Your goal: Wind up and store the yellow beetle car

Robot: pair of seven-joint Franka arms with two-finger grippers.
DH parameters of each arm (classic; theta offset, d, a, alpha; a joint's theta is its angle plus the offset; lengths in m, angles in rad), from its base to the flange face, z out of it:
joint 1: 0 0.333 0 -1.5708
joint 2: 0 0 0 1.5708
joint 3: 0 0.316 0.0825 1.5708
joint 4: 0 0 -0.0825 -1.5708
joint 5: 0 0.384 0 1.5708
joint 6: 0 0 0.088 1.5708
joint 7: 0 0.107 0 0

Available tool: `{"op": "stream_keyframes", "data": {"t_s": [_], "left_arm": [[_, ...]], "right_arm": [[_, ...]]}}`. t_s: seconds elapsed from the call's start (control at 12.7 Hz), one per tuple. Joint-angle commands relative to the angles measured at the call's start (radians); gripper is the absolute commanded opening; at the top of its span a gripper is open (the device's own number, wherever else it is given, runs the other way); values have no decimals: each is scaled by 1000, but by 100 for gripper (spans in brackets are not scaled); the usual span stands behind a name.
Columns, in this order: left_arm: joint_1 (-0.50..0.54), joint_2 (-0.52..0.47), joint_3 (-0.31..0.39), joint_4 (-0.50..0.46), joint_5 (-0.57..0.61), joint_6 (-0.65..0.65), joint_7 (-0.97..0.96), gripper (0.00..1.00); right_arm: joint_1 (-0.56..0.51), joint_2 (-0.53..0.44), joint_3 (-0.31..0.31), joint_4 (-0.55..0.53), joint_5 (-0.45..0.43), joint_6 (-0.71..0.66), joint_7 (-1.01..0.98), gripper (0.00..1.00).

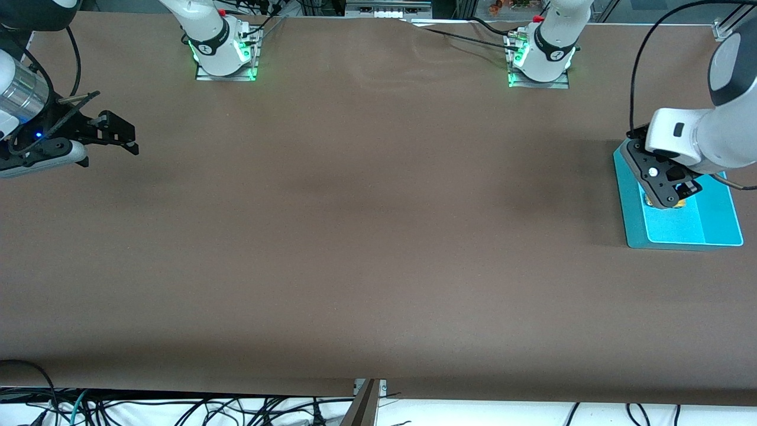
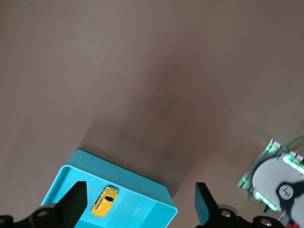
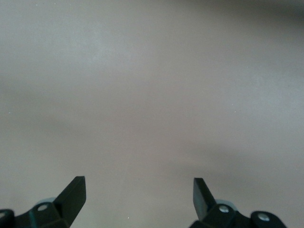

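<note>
The yellow beetle car [image 2: 105, 201] lies inside a turquoise tray [image 2: 142, 183] at the left arm's end of the table. In the front view only a sliver of the car [image 1: 680, 204] shows under the gripper, in the tray [image 1: 718, 222]. My left gripper [image 1: 671, 192] hangs over the tray, open and empty, its fingers [image 2: 76, 202] wide apart above the car [image 2: 140, 204]. My right gripper [image 1: 121, 139] is open and empty, waiting above bare table at the right arm's end [image 3: 137, 199].
The brown table [image 1: 366, 236] is bare between the arms. The two arm bases [image 1: 222, 50] [image 1: 541, 56] stand along the edge farthest from the front camera. Cables hang below the near edge.
</note>
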Motion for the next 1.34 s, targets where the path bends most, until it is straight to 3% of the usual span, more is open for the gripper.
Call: {"op": "stream_keyframes", "data": {"t_s": [0.0,0.16,0.55,0.87,1.26], "left_arm": [[-15,-4,-22,42,-35,-16,-179,100],[-18,-66,-25,25,-87,-13,-288,100],[-82,-63,4,41,-81,-13,-307,100],[-314,-123,368,21,-208,91,-351,100],[-522,-202,602,-60,-237,121,-684,100]], "right_arm": [[5,-6,-5,2,5,2,4,100],[5,-6,-5,2,5,2,4,100],[5,-6,-5,2,5,2,4,100],[3,-6,-5,2,5,2,3,100],[3,-6,-5,2,5,2,1,100]]}}
